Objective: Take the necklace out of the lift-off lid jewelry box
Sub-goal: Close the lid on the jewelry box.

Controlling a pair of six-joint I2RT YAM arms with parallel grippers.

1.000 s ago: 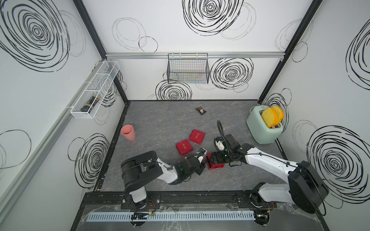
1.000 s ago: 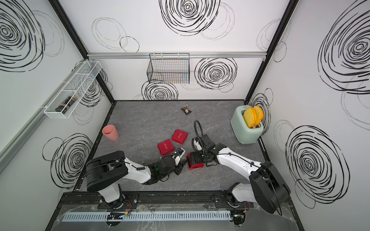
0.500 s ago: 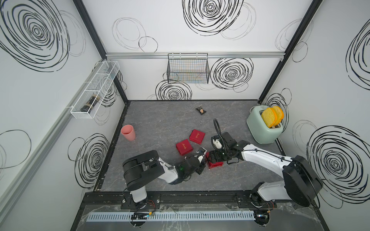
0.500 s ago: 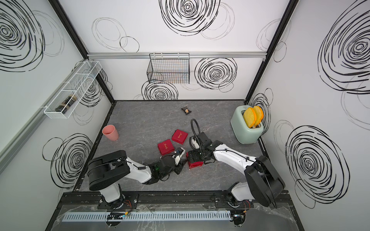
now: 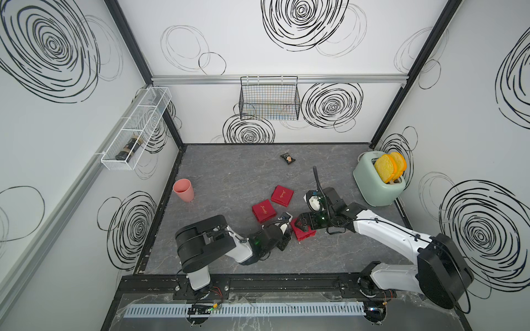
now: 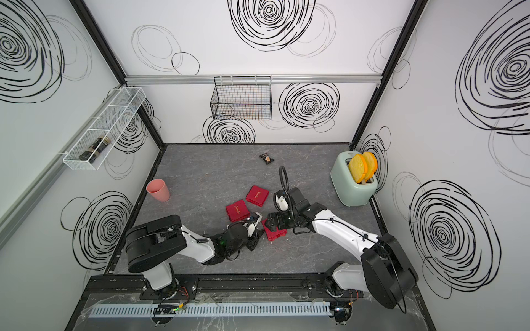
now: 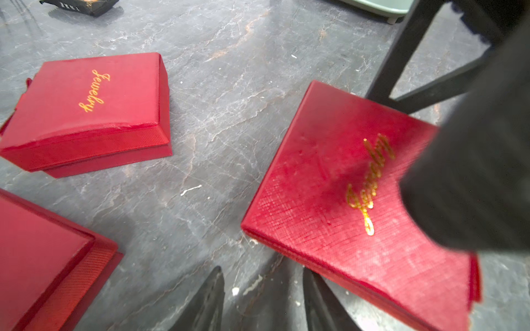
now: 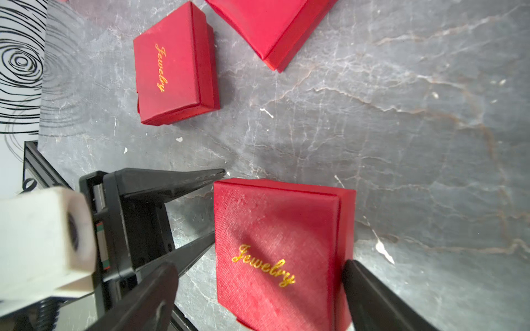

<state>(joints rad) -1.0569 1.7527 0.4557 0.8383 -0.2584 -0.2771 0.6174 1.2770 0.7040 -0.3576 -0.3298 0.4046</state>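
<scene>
Straddling the closed jewelry box (image 8: 275, 243) with the right gripper (image 8: 259, 266) released wide, touching its far wall, just clear of the near one, long side running left–right between the fingers. Bracing its near-left edge with the left gripper (image 7: 262, 272), half parted, grasping nothing. Hiding the necklace, presumably inside. Standing nearer: the right gripper, spreading wider than a second ago.

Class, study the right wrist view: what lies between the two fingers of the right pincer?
A closed red box lettered Jewelry lies between them, seen in the right wrist view; the right pincer is open around it.
</scene>
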